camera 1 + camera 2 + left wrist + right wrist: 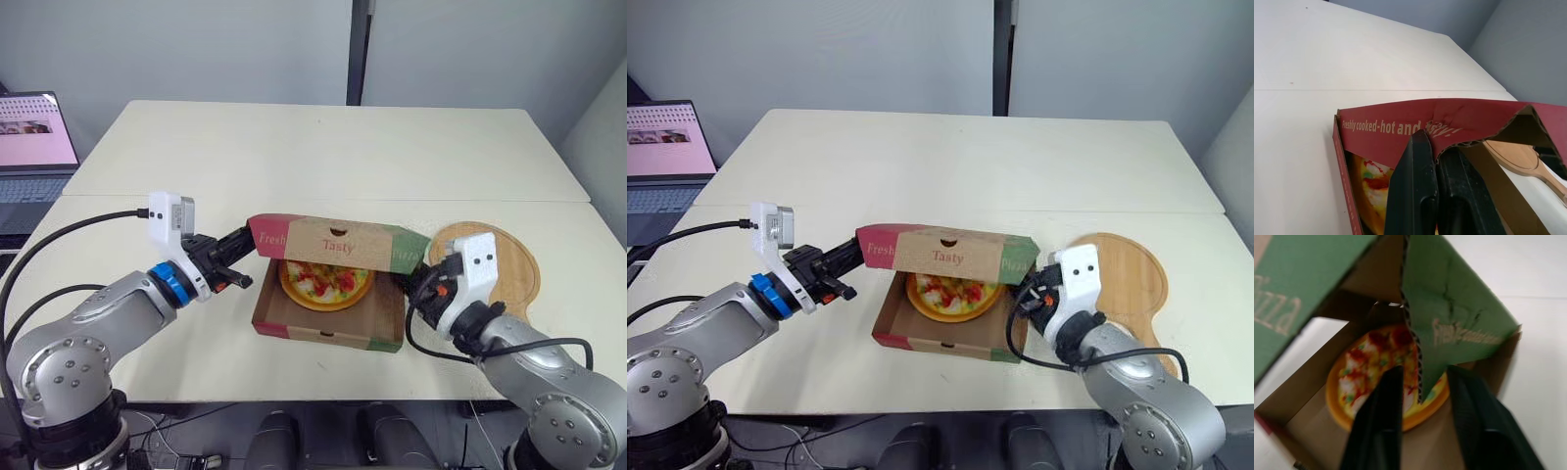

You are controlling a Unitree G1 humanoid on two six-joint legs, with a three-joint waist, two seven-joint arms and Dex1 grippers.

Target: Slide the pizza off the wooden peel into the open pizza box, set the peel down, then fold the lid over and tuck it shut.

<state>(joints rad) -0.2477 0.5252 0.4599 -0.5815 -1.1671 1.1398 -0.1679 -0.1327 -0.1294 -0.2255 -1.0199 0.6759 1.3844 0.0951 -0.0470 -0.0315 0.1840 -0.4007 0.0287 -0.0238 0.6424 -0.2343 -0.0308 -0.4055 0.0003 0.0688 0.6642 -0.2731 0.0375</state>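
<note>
Pizza (325, 282): already lying in the box (328, 333), near the middle of the table (294, 157)
Lid (338, 243): hinged at the far edge and folded part way over, its printed front panel hanging above the pizza and not yet down
Left pincer (1436, 142): closed on the lid's red side flap (1400, 125), with the cut cardboard edge pinched between the two black fingers
Right pincer (1425, 374): fingers apart, astride the tip of the green side flap (1459, 328) – around it rather than clamping it, as far as the wrist view shows
Peel (509, 269): set down flat on the table just right of the box, behind the right arm
Step in hand: sliding and putting the peel down look finished, so what remains is lowering the lid and tucking it shut
Handling: the lid is light corrugated card, stiff along its panels but quick to crease at the folds; the red flap is already wrinkled where it is held
Where to hold: both side flaps close to their fold lines, evenly left and right, so the front panel comes down square
Risk: a one-sided pull could twist the lid or drag the light box across the table – and a flap that lands outside the wall will not tuck
</note>
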